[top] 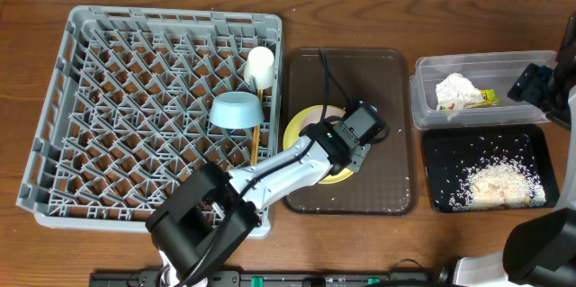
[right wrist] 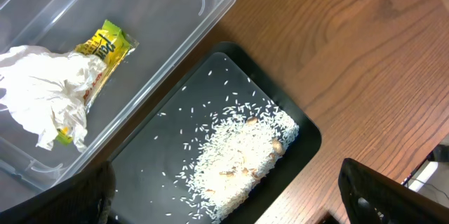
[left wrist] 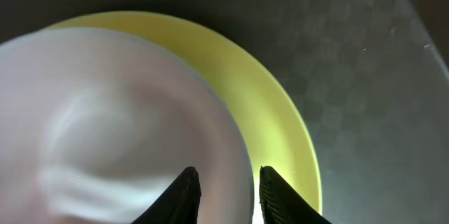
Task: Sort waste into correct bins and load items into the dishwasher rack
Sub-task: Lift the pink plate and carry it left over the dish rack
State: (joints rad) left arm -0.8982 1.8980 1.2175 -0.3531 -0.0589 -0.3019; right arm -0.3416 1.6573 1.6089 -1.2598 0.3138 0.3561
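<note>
My left gripper (left wrist: 228, 175) hangs over the brown serving tray (top: 387, 89). Its jaws stand narrowly parted astride the rim of the white bowl (left wrist: 119, 126), one finger inside the bowl and one outside. That bowl sits on the yellow plate (left wrist: 280, 104). From overhead the arm hides the bowl and much of the plate (top: 295, 130). The dishwasher rack (top: 117, 98) holds the light blue bowl (top: 234, 110), white cup (top: 259, 66) and chopsticks (top: 256, 139). Napkin (right wrist: 49, 97) and snack packet (right wrist: 106, 44) lie in the clear tub (right wrist: 210, 13). My right gripper (right wrist: 231, 199) is open above rice (right wrist: 242, 147) in the black tray (right wrist: 140, 161).
The clear tub (top: 425, 112) and the black tray (top: 438, 156) sit side by side at the right. A black cable (top: 324, 76) crosses the serving tray's far end. A few rice grains dot the tray's near edge (top: 360, 199).
</note>
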